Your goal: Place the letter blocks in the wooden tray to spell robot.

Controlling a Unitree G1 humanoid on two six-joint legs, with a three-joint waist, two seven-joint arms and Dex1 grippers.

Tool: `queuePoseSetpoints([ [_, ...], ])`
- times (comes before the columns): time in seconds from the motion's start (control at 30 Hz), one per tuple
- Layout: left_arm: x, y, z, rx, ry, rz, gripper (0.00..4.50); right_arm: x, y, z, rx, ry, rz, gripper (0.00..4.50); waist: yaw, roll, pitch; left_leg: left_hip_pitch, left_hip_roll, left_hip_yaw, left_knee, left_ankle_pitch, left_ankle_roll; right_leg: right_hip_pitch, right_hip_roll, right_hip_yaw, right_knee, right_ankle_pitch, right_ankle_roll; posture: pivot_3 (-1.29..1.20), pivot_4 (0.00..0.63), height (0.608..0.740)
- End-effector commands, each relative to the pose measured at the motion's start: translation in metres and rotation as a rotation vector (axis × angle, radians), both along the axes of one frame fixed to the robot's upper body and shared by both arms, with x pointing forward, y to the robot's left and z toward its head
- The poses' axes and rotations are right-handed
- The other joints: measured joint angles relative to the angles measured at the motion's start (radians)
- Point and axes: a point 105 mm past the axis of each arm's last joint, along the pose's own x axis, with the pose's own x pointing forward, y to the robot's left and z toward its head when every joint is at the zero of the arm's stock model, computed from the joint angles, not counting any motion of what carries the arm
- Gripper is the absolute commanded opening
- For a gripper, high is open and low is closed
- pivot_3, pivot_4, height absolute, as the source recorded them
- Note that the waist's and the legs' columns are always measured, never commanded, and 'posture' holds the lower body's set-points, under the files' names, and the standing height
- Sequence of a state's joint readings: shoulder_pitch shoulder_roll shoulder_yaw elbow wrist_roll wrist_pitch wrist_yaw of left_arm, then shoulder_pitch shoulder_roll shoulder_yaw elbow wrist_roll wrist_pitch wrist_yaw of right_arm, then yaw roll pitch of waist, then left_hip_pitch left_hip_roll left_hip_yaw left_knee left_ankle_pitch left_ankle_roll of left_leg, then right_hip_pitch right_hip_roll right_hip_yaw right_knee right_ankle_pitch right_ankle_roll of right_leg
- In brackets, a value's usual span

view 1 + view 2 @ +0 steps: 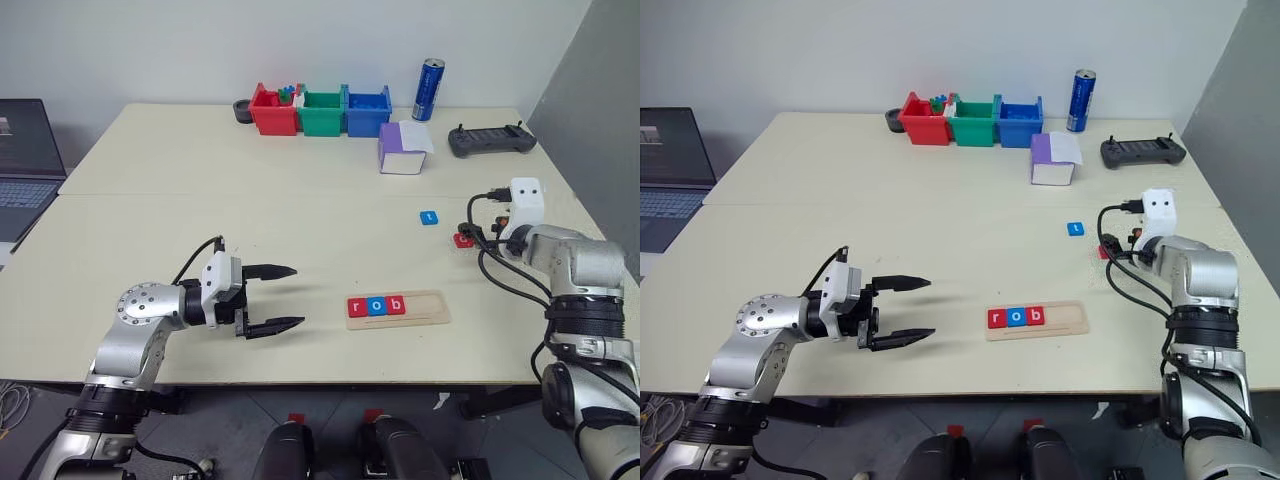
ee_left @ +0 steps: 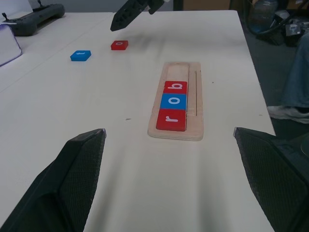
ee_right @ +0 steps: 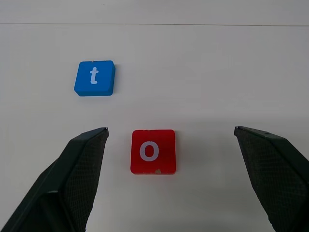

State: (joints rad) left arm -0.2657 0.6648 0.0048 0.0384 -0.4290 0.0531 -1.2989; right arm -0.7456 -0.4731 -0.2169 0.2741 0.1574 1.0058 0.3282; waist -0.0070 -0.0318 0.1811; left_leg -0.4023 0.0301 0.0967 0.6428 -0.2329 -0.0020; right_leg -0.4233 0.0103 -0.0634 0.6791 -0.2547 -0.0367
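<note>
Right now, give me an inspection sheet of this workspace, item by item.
Surface: pale table, two tops butted.
Job's things: wooden tray holds r, o, b; red o block and blue t block loose on the table.
Clutter: three bins, can, purple-and-white box, controller.
Grippers: left gripper open, empty; right gripper open over the o block.
Cables: black cables on right arm.
Surroundings: laptop, white wall.
</note>
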Motion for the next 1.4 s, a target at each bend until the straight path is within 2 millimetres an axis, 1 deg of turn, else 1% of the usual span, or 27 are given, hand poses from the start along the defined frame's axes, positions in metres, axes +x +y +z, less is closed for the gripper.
queuePoseSetpoints([
  [0.03, -0.001, -0.002, 0.008, 0.004, -0.043, -0.016, 4.50, 0.007, -0.001, 0.013, -0.013, -0.060, -0.016, 4.44, 0.000, 0.000, 0.000, 0.000, 0.000, 0.000, 0.000, 0.000, 0.000, 0.000, 0.000, 0.000, 0.000, 0.000, 0.000, 0.00, 0.150, 0.740],
  [0.23, -0.001, -0.002, 0.008, -0.003, -0.047, -0.002, 4.50, 0.014, 0.000, 0.002, -0.030, -0.037, -0.028, 4.44, -0.001, 0.000, 0.000, 0.000, 0.000, 0.000, 0.000, 0.000, 0.000, 0.000, 0.000, 0.000, 0.000, 0.000, 0.000, 0.00, 0.150, 0.740],
  [0.4, -0.002, -0.002, 0.008, -0.004, -0.045, 0.000, 4.50, 0.020, 0.006, -0.003, -0.029, -0.034, -0.011, 4.44, -0.002, 0.000, 0.000, 0.000, 0.000, 0.000, 0.000, 0.000, 0.000, 0.000, 0.000, 0.000, 0.000, 0.000, 0.000, 0.00, 0.150, 0.740],
  [0.7, -0.003, 0.001, 0.007, 0.002, -0.042, 0.010, 4.50, 0.023, 0.008, -0.016, -0.023, -0.001, -0.019, 4.44, -0.002, 0.000, 0.000, 0.000, 0.000, 0.000, 0.000, 0.000, 0.000, 0.000, 0.000, 0.000, 0.000, 0.000, 0.000, 0.00, 0.150, 0.740],
  [0.9, -0.004, 0.003, 0.007, 0.006, -0.041, 0.017, 4.50, 0.018, 0.009, -0.033, -0.030, 0.053, -0.033, 4.44, -0.002, 0.000, 0.000, 0.000, 0.000, 0.000, 0.000, 0.000, 0.000, 0.000, 0.000, 0.000, 0.000, 0.000, 0.000, 0.00, 0.150, 0.740],
  [1.1, -0.004, 0.003, 0.007, 0.008, -0.040, 0.018, 4.50, 0.013, 0.019, -0.036, -0.017, 0.066, -0.025, 4.44, -0.002, 0.000, 0.000, 0.000, 0.000, 0.000, 0.000, 0.000, 0.000, 0.000, 0.000, 0.000, 0.000, 0.000, 0.000, 0.00, 0.150, 0.740],
  [1.3, -0.003, 0.002, 0.007, 0.008, -0.042, 0.016, 4.50, 0.007, 0.021, -0.038, 0.006, 0.079, -0.038, 4.44, -0.002, 0.000, 0.000, 0.000, 0.000, 0.000, -0.001, 0.000, 0.000, 0.000, 0.000, 0.000, 0.000, 0.000, 0.000, 0.00, 0.150, 0.740],
  [1.37, -0.002, 0.001, 0.007, 0.008, -0.042, 0.015, 4.50, 0.006, 0.019, -0.040, 0.010, 0.082, -0.047, 4.44, -0.002, 0.000, 0.000, 0.000, 0.000, 0.000, -0.001, 0.000, 0.000, 0.000, 0.000, 0.000, 0.000, 0.000, 0.000, 0.00, 0.150, 0.740],
  [1.4, -0.002, 0.001, 0.007, 0.008, -0.042, 0.014, 4.50, 0.005, 0.017, -0.041, 0.011, 0.084, -0.054, 4.28, -0.002, 0.000, 0.000, 0.000, 0.000, 0.000, -0.001, 0.000, 0.000, 0.000, 0.000, 0.000, 0.000, 0.000, 0.000, 0.00, 0.150, 0.740],
])
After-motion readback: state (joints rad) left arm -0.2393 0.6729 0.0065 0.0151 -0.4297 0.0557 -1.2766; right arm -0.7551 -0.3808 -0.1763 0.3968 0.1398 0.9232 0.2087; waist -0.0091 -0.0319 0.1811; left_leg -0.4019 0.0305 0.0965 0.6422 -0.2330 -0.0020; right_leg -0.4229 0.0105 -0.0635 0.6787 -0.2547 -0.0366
